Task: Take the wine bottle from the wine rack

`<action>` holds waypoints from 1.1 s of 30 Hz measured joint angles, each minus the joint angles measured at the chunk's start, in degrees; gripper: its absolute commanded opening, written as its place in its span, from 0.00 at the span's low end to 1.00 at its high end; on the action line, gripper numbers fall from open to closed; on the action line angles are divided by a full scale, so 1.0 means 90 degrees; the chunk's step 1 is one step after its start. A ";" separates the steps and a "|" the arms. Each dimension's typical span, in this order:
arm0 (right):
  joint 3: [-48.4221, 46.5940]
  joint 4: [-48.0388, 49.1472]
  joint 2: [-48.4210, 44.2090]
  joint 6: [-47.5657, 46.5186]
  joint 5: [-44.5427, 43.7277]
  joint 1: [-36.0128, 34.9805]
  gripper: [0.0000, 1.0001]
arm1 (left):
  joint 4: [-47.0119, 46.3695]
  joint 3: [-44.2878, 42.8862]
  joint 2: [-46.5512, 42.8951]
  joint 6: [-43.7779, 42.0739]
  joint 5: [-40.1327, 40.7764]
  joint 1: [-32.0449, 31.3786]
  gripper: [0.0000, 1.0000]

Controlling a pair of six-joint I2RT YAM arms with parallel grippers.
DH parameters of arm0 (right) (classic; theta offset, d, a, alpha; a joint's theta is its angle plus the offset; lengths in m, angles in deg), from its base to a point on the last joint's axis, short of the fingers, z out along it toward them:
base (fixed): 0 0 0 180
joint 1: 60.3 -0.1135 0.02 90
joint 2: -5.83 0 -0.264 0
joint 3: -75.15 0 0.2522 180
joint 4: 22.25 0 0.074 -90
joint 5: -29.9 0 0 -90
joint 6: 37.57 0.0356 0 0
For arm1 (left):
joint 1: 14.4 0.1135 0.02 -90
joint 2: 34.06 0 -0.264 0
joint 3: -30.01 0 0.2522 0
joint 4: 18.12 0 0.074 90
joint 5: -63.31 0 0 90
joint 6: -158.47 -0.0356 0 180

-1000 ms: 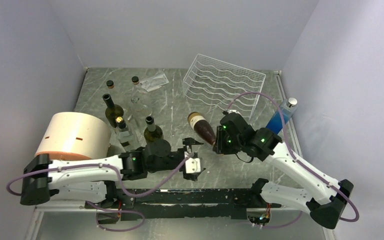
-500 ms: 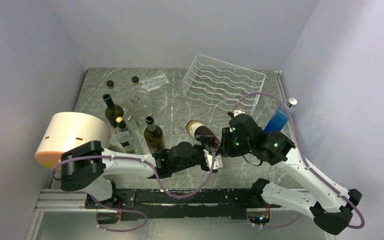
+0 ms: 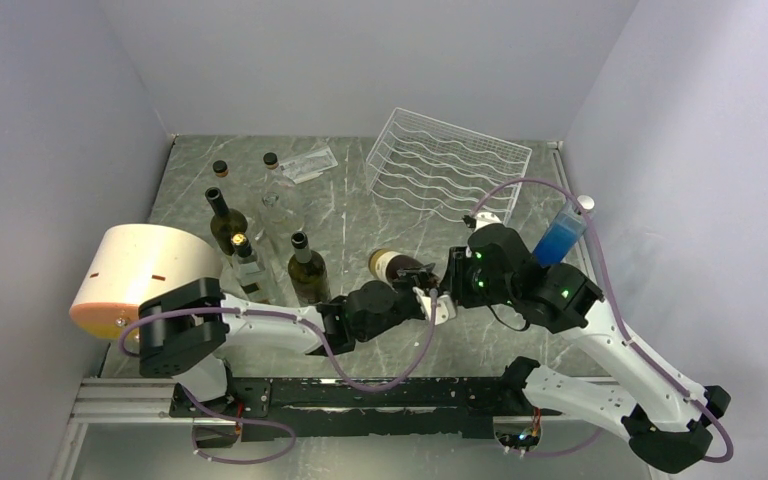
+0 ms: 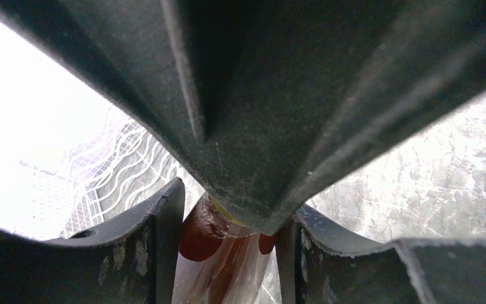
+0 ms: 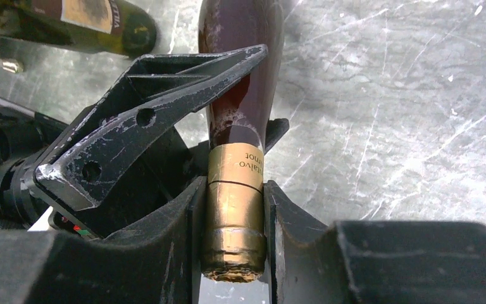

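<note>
Here, the wine bottle (image 3: 392, 266) is seen over the middle of the table (image 3: 350, 215), well apart from the wine rack (image 3: 450, 165) at its one o'clock. Its foil neck is clamped by the right gripper (image 5: 233, 202). Its shoulder is flanked narrowly by the left gripper (image 4: 228, 218); firm contact cannot be told. If the neck is released early, the heavy base at ten o'clock could be tipped down and dropped.
</note>
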 measured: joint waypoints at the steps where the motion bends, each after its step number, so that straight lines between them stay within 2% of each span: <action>1: 0.0000 0.0036 0.0000 0.0022 -0.0029 0.0000 0.31 | 0.0005 -0.0010 -0.0005 0.0046 0.0053 0.0000 0.17; 4: 0.0007 0.0253 0.0000 0.0136 -0.0141 0.0002 0.37 | 0.0068 -0.0012 -0.0092 0.0197 0.0155 0.0015 0.11; 11: 0.0121 0.1134 -0.0005 0.0350 -0.0369 0.0027 0.48 | 0.0474 -0.0012 -0.0440 0.0731 0.0532 0.0058 0.07; 17: 0.0357 0.2069 -0.0012 0.0398 -0.0505 0.0032 0.49 | 0.0651 -0.0002 -0.0624 0.1042 0.0697 0.0100 0.07; 28: 0.0770 0.2346 0.0136 0.0493 -0.0403 -0.0010 0.53 | 0.0736 0.0005 -0.0748 0.1348 0.0884 0.0109 0.07; 31: 0.0869 0.2426 0.0041 0.0510 -0.0396 -0.0010 0.52 | 0.0765 0.0002 -0.0748 0.1343 0.0882 0.0092 0.07; 33: 0.0945 0.2489 -0.0032 0.0517 -0.0398 -0.0010 0.48 | 0.0782 0.0000 -0.0748 0.1338 0.0879 0.0085 0.07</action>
